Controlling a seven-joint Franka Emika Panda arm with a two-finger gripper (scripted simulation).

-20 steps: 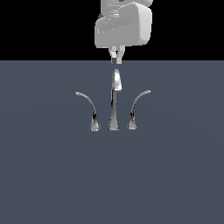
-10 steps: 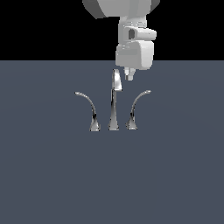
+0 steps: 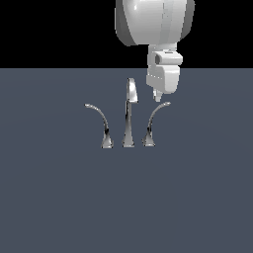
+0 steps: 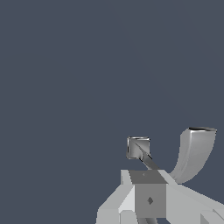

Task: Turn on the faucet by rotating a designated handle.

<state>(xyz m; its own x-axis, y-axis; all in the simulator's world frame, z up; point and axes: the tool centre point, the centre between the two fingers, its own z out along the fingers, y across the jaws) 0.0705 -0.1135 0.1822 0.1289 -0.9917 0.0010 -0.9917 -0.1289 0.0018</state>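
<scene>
The chrome faucet stands on the grey surface, with its tall straight spout (image 3: 129, 111) in the middle. The handle (image 3: 151, 123) rises from a flared base on the exterior view's right of the spout, and its tip sweeps rightward. My gripper (image 3: 158, 97) hangs just above and slightly behind that tip, fingers together and holding nothing. In the wrist view the shut fingers (image 4: 148, 192) appear close to the handle's square base (image 4: 138, 148), with the spout's end (image 4: 194, 153) beside it.
A mirror-image lever (image 3: 100, 123) sweeps leftward on the exterior view's left of the spout. The flat grey surface (image 3: 126, 207) extends around the faucet.
My gripper has moved from above the spout toward the exterior view's right and lower, ending just above the handle's tip. The faucet has not moved.
</scene>
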